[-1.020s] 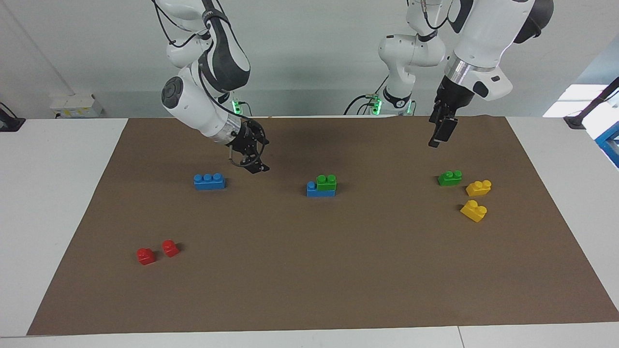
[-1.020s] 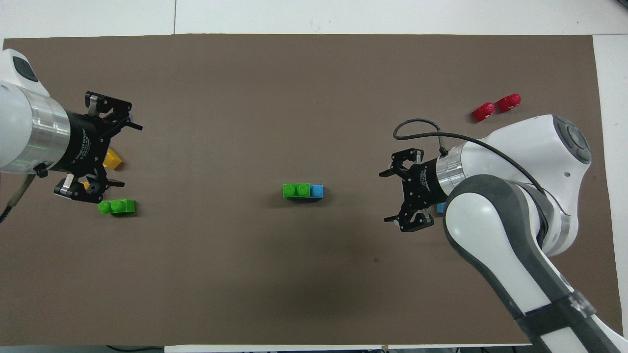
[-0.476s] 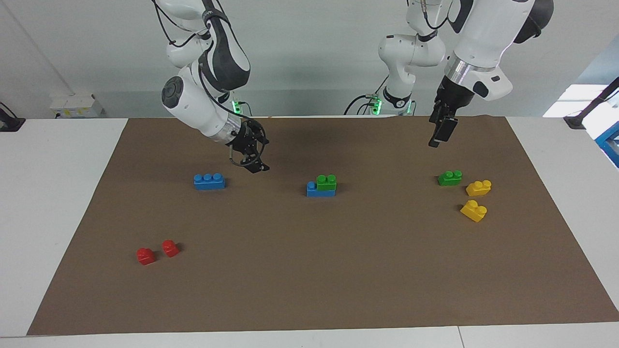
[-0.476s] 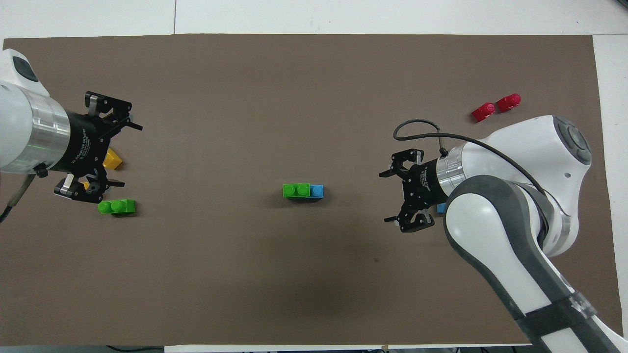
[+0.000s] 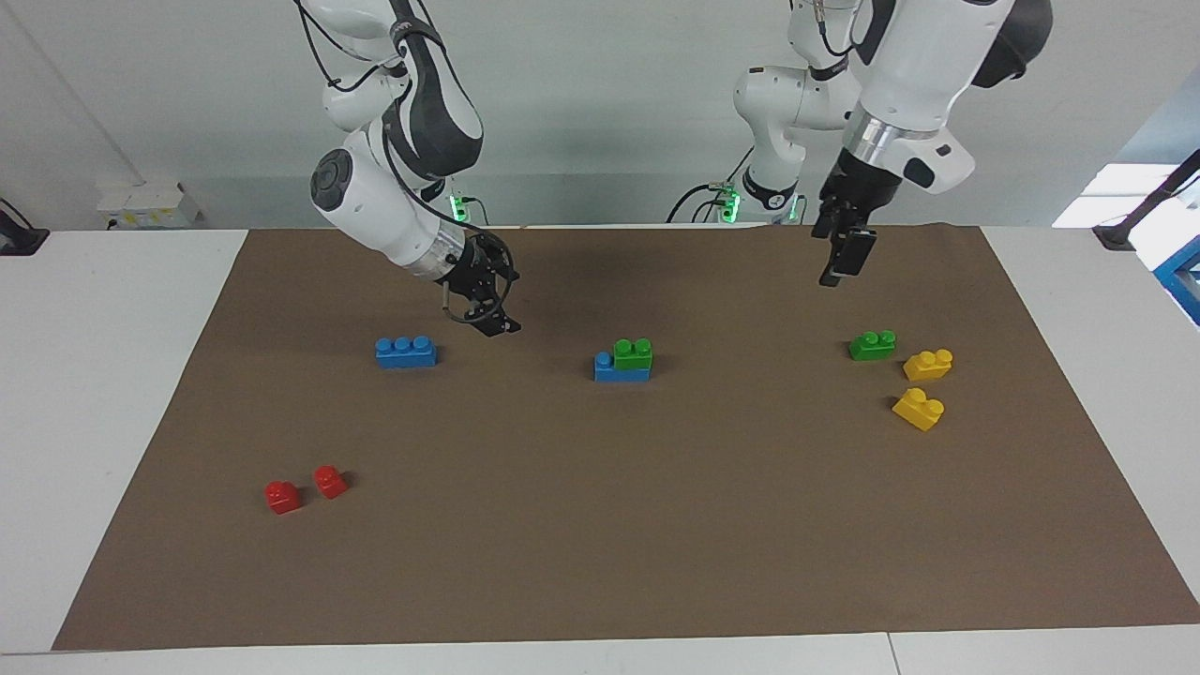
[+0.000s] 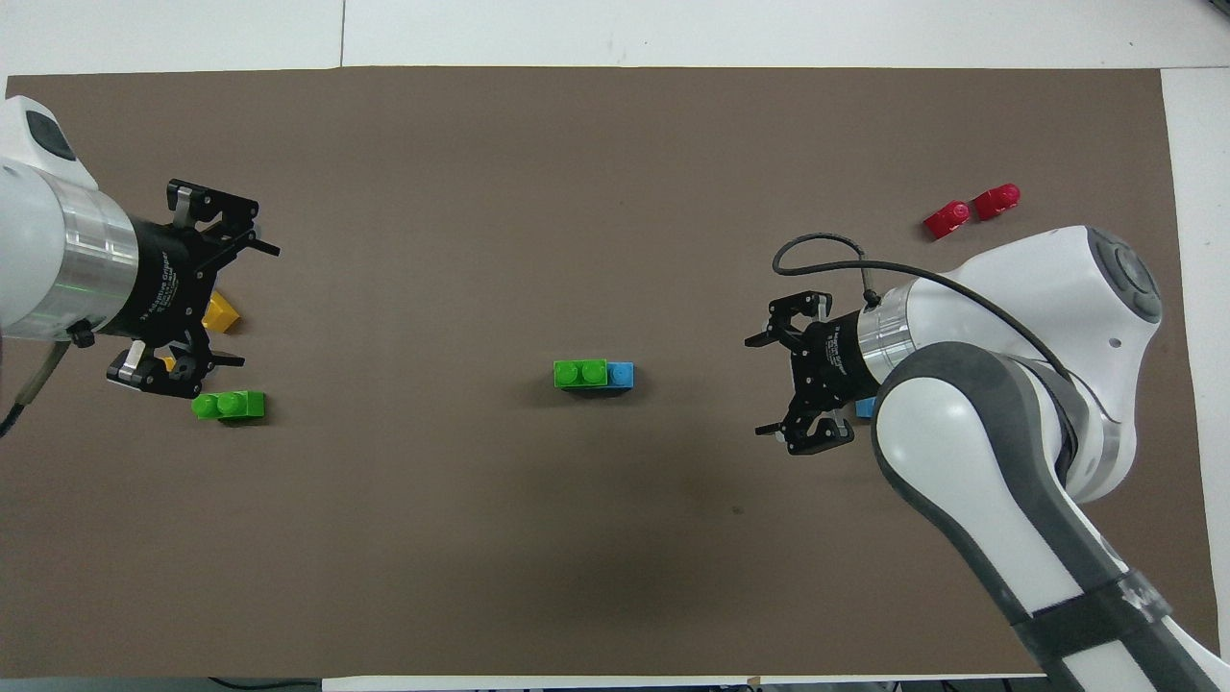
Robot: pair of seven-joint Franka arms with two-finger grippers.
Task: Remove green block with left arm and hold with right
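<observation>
A green block (image 5: 634,353) with two studs sits on top of a blue brick (image 5: 614,372) at the middle of the brown mat; the overhead view shows the green block (image 6: 580,373) and the blue brick (image 6: 623,374) too. A second green block (image 5: 872,345) lies loose toward the left arm's end (image 6: 229,406). My left gripper (image 5: 834,270) is open and empty in the air, over the mat by the loose green block (image 6: 255,306). My right gripper (image 5: 487,314), with the wire loop, is open and empty in the air between the stack and a lone blue brick (image 6: 757,386).
A blue three-stud brick (image 5: 405,352) lies toward the right arm's end, mostly covered by the arm in the overhead view. Two yellow bricks (image 5: 927,364) (image 5: 918,409) lie beside the loose green block. Two red blocks (image 5: 282,496) (image 5: 329,481) lie farther from the robots.
My left gripper has shifted slightly toward the middle of the table. My right gripper has barely moved. No block has moved.
</observation>
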